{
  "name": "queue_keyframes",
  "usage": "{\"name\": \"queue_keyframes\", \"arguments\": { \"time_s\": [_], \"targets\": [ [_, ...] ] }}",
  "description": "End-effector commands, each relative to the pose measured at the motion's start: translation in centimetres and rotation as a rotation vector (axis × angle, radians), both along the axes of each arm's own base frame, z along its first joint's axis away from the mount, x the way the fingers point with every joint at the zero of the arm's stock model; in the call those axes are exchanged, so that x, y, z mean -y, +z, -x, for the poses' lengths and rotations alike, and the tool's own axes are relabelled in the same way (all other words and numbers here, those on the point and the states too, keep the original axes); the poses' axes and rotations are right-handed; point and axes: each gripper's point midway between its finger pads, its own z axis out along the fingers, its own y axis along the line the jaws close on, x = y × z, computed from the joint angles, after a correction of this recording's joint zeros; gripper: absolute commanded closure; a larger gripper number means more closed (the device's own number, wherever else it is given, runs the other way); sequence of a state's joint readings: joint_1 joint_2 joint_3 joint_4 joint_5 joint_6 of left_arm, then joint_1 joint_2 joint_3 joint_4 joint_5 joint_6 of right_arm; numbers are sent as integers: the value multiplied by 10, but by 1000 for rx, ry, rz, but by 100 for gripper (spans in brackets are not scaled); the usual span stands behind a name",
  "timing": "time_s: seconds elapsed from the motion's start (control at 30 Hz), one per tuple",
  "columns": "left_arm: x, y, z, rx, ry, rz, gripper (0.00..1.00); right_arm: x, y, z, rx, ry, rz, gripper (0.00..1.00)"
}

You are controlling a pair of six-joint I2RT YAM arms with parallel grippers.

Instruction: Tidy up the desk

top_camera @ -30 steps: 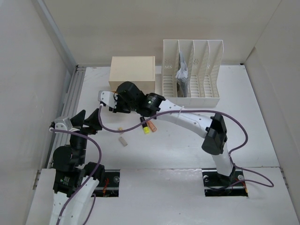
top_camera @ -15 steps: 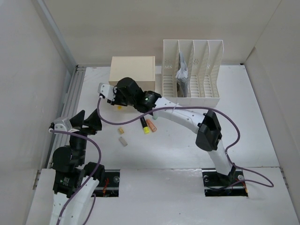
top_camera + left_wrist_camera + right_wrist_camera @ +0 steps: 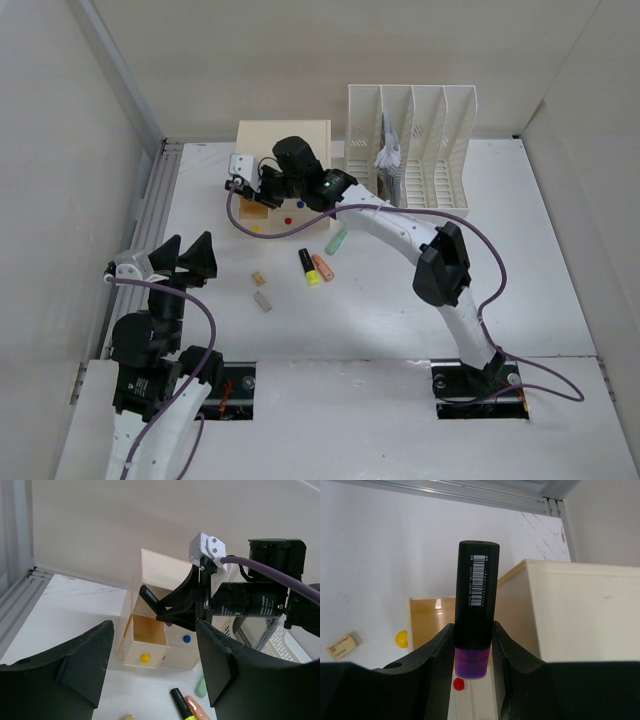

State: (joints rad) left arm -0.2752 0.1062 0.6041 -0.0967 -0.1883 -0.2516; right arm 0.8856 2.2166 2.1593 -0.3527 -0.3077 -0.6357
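Right gripper (image 3: 474, 645) clamps a black purple-tipped highlighter (image 3: 475, 595) over the open yellow-knob drawer (image 3: 145, 632) of the cream drawer box (image 3: 283, 140) at the back of the desk (image 3: 520, 250). Left gripper (image 3: 187, 245) jaws wide apart, holding nothing. File rack (image 3: 440, 200) has papers (image 3: 388, 150) in one slot.

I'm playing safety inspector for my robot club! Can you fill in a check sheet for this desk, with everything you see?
Surface: white desk, flat, no spills seen.
Job's things: cream drawer box, its yellow-knob drawer pulled open; white file rack with papers in one slot.
Clutter: yellow-tipped highlighter, orange highlighter, green highlighter, grey eraser and a smaller tan piece lie loose.
Grippers: right claw shut on a purple-capped highlighter above the open drawer; left claw open, holding nothing.
Cables: purple cables loop along both arms.
Surroundings: pale walls, metal rail at the left edge.
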Motion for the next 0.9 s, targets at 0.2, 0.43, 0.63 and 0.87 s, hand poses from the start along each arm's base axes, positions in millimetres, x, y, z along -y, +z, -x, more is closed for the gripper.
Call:
{"name": "queue_keyframes", "arguments": {
  "time_s": [0.2,0.43,0.63,0.87],
  "targets": [
    [-6,14,2,41,28,12,36,-7,17,16,-77,230,-90,91],
    [-6,14,2,41,28,12,36,-6,10,24,-79,281,-68,89],
    [-6,14,2,41,28,12,36,-7,3,13,-53,213,-44,89],
    [-6,14,2,41,28,12,36,-19,-11,16,-33,191,-15,89]
  ]
}}
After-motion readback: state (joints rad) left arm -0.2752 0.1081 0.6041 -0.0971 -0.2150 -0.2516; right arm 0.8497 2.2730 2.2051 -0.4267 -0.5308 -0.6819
